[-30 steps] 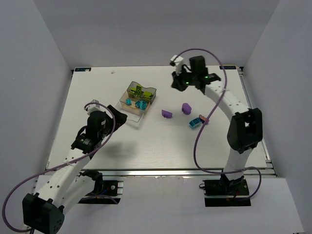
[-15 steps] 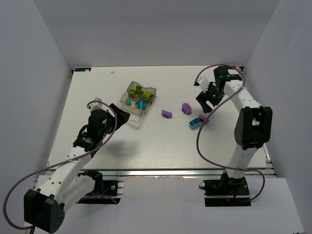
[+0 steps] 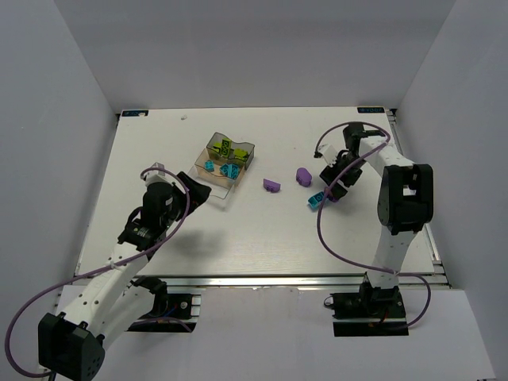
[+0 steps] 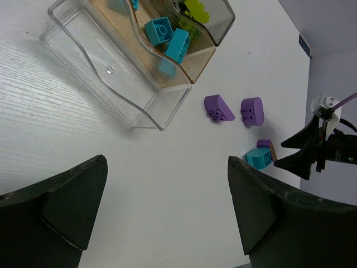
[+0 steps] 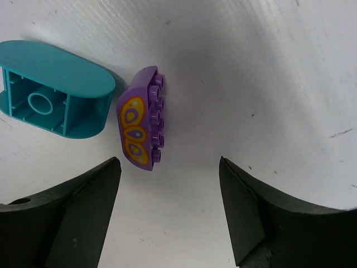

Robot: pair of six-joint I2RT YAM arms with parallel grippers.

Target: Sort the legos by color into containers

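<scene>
Three adjoining containers stand at mid-left: a smoky grey tray [image 3: 235, 148] with lime green legos, an orange-tinted tray [image 3: 225, 169] with cyan legos [image 4: 169, 39], and a clear tray [image 4: 106, 72] with nothing in it. Two purple legos [image 3: 272, 186] [image 3: 302, 175] lie on the table to their right. Further right, a cyan lego [image 5: 53, 89] lies upside down beside a purple lego [image 5: 139, 125] with a yellow pattern, which rests on its side. My right gripper [image 5: 168, 162] hovers low just past that pair, open, nothing between its fingers. My left gripper [image 4: 167, 162] stands open near the clear tray, holding nothing.
The white table [image 3: 238, 230] ends at a metal rail along the near edge. White walls enclose the left, back and right sides. A purple cable loops from each arm.
My right gripper has swung from the back middle of the table to the right and down, close to the cyan and patterned purple legos. The left arm has barely moved.
</scene>
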